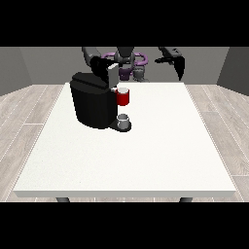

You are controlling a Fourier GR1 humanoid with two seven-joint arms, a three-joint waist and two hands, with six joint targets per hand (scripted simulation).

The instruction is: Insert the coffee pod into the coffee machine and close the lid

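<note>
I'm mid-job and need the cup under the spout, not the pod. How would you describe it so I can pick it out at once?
Find the big black coffee machine on the white table, towards the view's left. At its base on the view's right side stands a small grey cup on the machine's dark tray. Unlike the red coffee pod holder above it, it is grey and lower.

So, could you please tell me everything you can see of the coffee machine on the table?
The coffee machine is a squat black body, plastic by its look, standing upright on the white table left of centre. A red part shows at its front, above a small grey cup on its dark base. A pale grey piece at its top looks like the raised lid. The hand at the view's left is over the top; whether it touches is unclear.
</note>
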